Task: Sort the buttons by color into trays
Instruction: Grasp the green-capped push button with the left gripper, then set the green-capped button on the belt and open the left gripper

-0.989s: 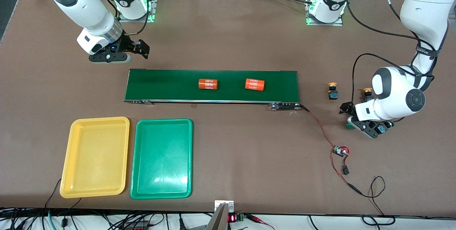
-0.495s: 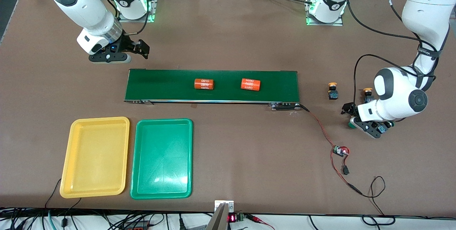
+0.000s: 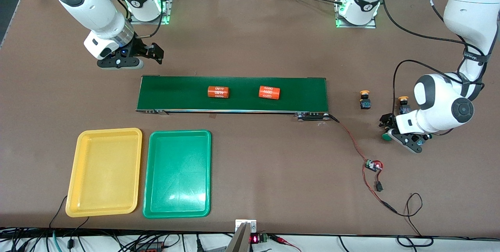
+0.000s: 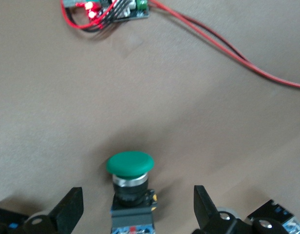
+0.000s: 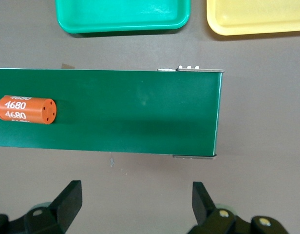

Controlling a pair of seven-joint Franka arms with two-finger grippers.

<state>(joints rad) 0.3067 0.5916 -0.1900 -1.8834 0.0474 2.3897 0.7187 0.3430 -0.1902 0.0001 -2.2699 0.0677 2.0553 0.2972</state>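
Nothing's been sorted yet. The conveyor belt is taken as the landmark here. Off its end toward the left arm's end of the counter, a little cluster of buttons is seen: a yellow-capped button just off the belt's end, a second yellow-capped button farther out and half hidden by the arm, and a green-capped button lying on its side on the counter. A fourth button shows partly beside the left end effector, but its cap colour can't be made out.

The left end effector is lowered around that green one, fingers spread wide with the button centred between them but not touched. It looks lined up that way so a squeeze lands on the body under the cap.

The right end effector is parked over the counter at the belt's other end, fingers apart and empty. It's probably kept waiting there because the trays are on its side.

The yellow tray and green tray are laid side by side, nearer the front camera than the belt, both empty. Two orange cylinders are riding on the belt, not part of the job.
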